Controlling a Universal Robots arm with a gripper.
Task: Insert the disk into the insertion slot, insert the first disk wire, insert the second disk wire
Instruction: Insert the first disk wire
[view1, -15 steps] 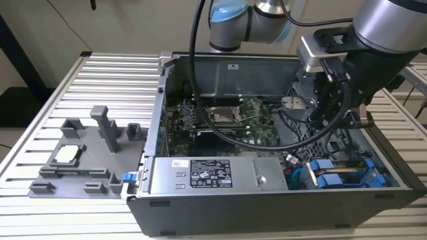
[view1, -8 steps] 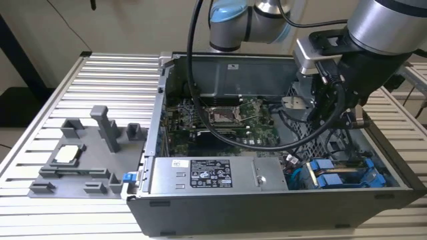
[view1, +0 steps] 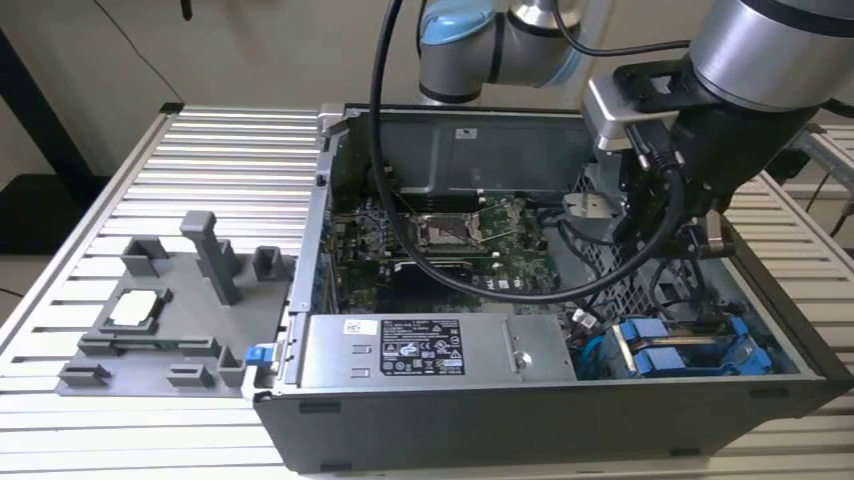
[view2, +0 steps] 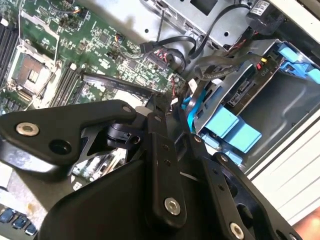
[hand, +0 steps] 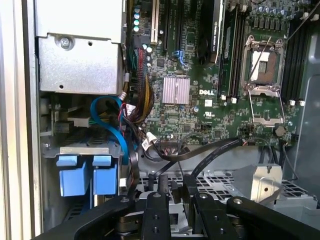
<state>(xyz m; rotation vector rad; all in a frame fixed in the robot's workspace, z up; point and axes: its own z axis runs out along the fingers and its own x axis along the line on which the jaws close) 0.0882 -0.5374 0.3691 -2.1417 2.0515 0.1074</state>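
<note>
Gripper (view2: 172, 150) hovers inside the open computer case (view1: 534, 410), fingers close together, nothing visibly held. Disk (view1: 681, 355) with blue frame already sits in the slot (hand: 75, 150) of the drive cage. Looks like the wire step; next move needs a connector grasped.

Much of my own gripper is staying in sight

In both wrist views the picture edge is cutting off part of my gripper (hand: 172, 200), but I can see its fingers standing close together. My arm is covering the far end of the drive cage (view1: 694, 345) in the exterior view, and cables are hiding only a small part of the disk (view2: 227, 127).
</note>
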